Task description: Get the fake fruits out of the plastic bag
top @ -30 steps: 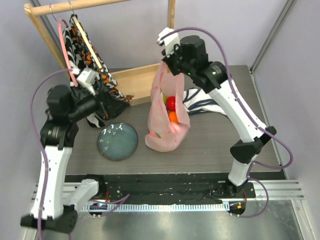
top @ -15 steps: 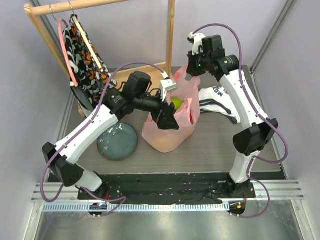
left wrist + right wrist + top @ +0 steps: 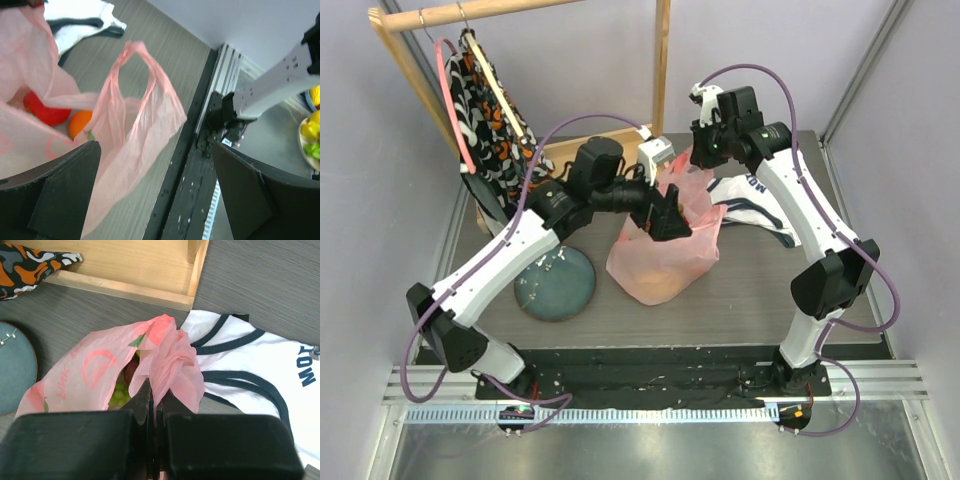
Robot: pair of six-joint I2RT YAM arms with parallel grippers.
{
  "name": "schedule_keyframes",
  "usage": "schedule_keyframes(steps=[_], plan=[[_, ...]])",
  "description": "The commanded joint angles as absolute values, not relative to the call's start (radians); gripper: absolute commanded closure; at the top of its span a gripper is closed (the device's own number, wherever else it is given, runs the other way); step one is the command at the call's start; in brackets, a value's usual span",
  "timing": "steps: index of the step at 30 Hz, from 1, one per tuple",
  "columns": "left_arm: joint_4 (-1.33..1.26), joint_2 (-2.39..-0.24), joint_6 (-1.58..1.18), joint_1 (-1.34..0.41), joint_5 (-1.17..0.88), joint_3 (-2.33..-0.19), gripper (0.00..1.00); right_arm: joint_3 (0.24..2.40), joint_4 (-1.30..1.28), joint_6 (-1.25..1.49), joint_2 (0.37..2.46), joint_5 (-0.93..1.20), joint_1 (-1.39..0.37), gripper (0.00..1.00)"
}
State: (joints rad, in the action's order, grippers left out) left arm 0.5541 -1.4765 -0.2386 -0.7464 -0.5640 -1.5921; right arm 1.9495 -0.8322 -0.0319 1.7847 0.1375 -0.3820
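Observation:
The pink plastic bag (image 3: 660, 262) stands on the table with its mouth up. My right gripper (image 3: 704, 160) is shut on its bunched far handle (image 3: 170, 357) and holds it up. My left gripper (image 3: 672, 222) is open and empty, hovering at the bag's mouth. In the left wrist view its wide-open fingers (image 3: 65, 195) frame the bag's free handle loop (image 3: 145, 70), with a red apple (image 3: 47, 112) and an orange (image 3: 80, 122) inside the bag. The right wrist view shows green grapes (image 3: 117, 392) and a dark fruit (image 3: 131, 371) through the opening.
A blue-grey plate (image 3: 555, 283) lies left of the bag. A white-and-navy cloth (image 3: 755, 205) lies right of it. A wooden tray (image 3: 590, 160) and a rack with a hanging patterned garment (image 3: 485, 110) stand at the back left.
My left arm swung from the far left over to the bag's mouth. My right gripper carried the handle to the right, then down; the bag slumped wider.

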Motion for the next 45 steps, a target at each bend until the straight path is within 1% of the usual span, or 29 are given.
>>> schedule_keyframes(steps=[1,4,8,11,14,16,17,18,19,20,21,22,25,26,27,29,31,33,34,36,37,38,39,40,41,42,43,44,45], plan=[[0.423,-1.581,-0.308,-0.788,-0.494,-1.684,0.00,1.948,-0.781,-0.043,1.721,0.120,-0.382,0.99],[0.431,-1.637,-0.308,-0.824,-0.496,-1.746,0.02,1.957,-0.778,-0.055,1.727,0.109,-0.379,0.99],[0.443,-1.718,-0.299,-0.865,-0.449,-1.793,0.03,1.968,-0.773,-0.060,1.732,0.106,-0.373,0.99],[0.476,-1.761,-0.288,-0.884,-0.390,-1.815,0.09,1.971,-0.773,-0.058,1.729,0.107,-0.368,0.99],[0.460,-1.779,-0.295,-0.891,-0.388,-1.825,0.14,1.965,-0.773,-0.058,1.727,0.110,-0.357,0.99],[0.465,-1.808,-0.288,-0.900,-0.387,-1.853,0.24,1.956,-0.773,-0.057,1.730,0.113,-0.348,0.99],[0.472,-1.818,-0.261,-0.903,-0.370,-1.893,0.32,1.954,-0.776,-0.057,1.733,0.117,-0.344,0.99],[0.486,-1.839,-0.247,-0.908,-0.356,-1.916,0.53,1.956,-0.781,-0.057,1.738,0.117,-0.338,0.99],[0.527,-1.845,-0.223,-0.907,-0.336,-1.943,0.68,1.963,-0.785,-0.054,1.746,0.115,-0.318,0.99],[0.557,-1.848,-0.172,-0.899,-0.295,-2.001,0.94,1.988,-0.790,-0.051,1.762,0.117,-0.299,0.99],[0.580,-1.838,-0.146,-0.887,-0.235,-2.026,1.00,2.009,-0.799,-0.045,1.775,0.121,-0.276,0.99],[0.616,-1.830,-0.129,-0.865,-0.233,-2.063,1.00,2.038,-0.804,-0.031,1.792,0.127,-0.220,0.99],[0.655,-1.796,-0.117,-0.735,-0.204,-2.126,1.00,2.219,-0.816,-0.002,1.879,0.169,-0.120,0.99],[0.652,-1.792,-0.114,-0.668,-0.193,-2.143,1.00,2.273,-0.815,0.047,1.900,0.182,-0.060,0.99],[0.640,-1.792,-0.103,-0.638,-0.161,-2.164,1.00,2.381,-0.808,0.060,1.948,0.204,-0.031,0.99],[0.637,-1.828,-0.083,-0.577,-0.134,-2.270,1.00,2.519,-0.795,0.090,1.982,0.216,0.027,0.99],[0.635,-1.879,-0.065,-0.555,-0.153,-2.398,1.00,2.559,-0.752,0.097,1.974,0.257,0.046,0.99],[0.615,-1.888,-0.051,-0.548,-0.193,-2.445,1.00,2.518,-0.704,0.075,1.930,0.275,0.052,0.99],[0.608,-1.881,-0.049,-0.549,-0.242,-2.441,1.00,2.478,-0.693,0.066,1.851,0.302,0.052,0.99],[0.627,-1.839,-0.061,-0.555,-0.245,-2.404,1.00,2.279,-0.657,0.032,1.743,0.324,0.052,0.99],[0.632,-1.812,-0.081,-0.557,-0.253,-2.310,1.00,2.191,-0.641,0.016,1.629,0.330,0.052,0.99],[0.634,-1.755,-0.087,-0.558,-0.264,-2.237,1.00,2.005,-0.623,0.006,1.561,0.328,0.052,0.99],[0.621,-1.718,-0.092,-0.558,-0.273,-2.071,0.99,1.909,-0.620,-0.052,1.504,0.325,0.052,0.99],[0.614,-1.691,-0.097,-0.558,-0.287,-1.993,0.97,1.816,-0.621,-0.076,1.403,0.322,0.052,0.99],[0.608,-1.652,-0.116,-0.560,-0.313,-1.921,0.87,1.636,-0.630,-0.101,1.358,0.315,0.052,0.99],[0.606,-1.645,-0.129,-0.558,-0.339,-1.804,0.83,1.547,-0.637,-0.168,1.317,0.314,0.052,0.99],[0.614,-1.641,-0.135,-0.558,-0.377,-1.758,0.82,1.464,-0.641,-0.190,1.272,0.314,0.052,0.99],[0.621,-1.640,-0.162,-0.560,-0.417,-1.720,0.82,1.325,-0.650,-0.207,1.211,0.296,0.052,0.99],[0.635,-1.640,-0.191,-0.560,-0.410,-1.686,0.82,1.275,-0.660,-0.216,1.183,0.292,0.052,0.99]])
